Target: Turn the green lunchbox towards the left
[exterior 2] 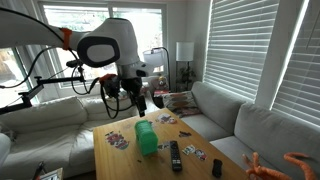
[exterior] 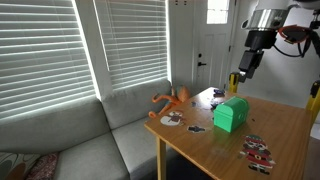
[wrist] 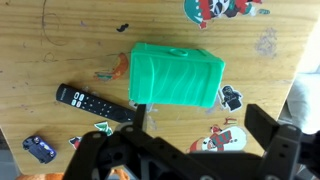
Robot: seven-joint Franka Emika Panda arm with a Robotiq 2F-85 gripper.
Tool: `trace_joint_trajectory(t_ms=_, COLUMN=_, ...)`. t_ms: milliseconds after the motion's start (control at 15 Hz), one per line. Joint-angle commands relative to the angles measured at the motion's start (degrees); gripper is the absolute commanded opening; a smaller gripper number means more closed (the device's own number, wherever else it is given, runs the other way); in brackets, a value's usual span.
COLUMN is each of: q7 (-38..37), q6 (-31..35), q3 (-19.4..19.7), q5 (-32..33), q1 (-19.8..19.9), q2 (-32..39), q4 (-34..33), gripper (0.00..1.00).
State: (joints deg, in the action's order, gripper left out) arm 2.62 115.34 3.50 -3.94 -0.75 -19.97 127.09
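Observation:
The green lunchbox stands near the middle of the wooden table. It also shows in an exterior view and in the wrist view, where it lies with its long side across the picture. My gripper hangs above the table, a little beyond and above the box, apart from it. In an exterior view it is above and behind the box. In the wrist view its fingers stand wide apart with nothing between them, just beside the box's near edge.
A black remote lies beside the box. An orange toy figure sits at the table's edge near the grey couch. A small blue toy car and several flat cartoon figures lie scattered on the table.

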Motion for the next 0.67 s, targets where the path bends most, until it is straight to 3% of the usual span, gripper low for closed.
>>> trace_joint_trajectory(t_ms=0, q7=-2.94, q6=0.47, q3=-0.63, q5=-1.23, q1=0.85, q2=-1.00, q4=0.32, gripper=1.00)
trace_joint_trajectory(t_ms=600, q7=-1.81, q6=0.30, q3=-0.57, q5=-0.27, q1=0.68, q2=0.04, q4=-0.10, gripper=1.00)
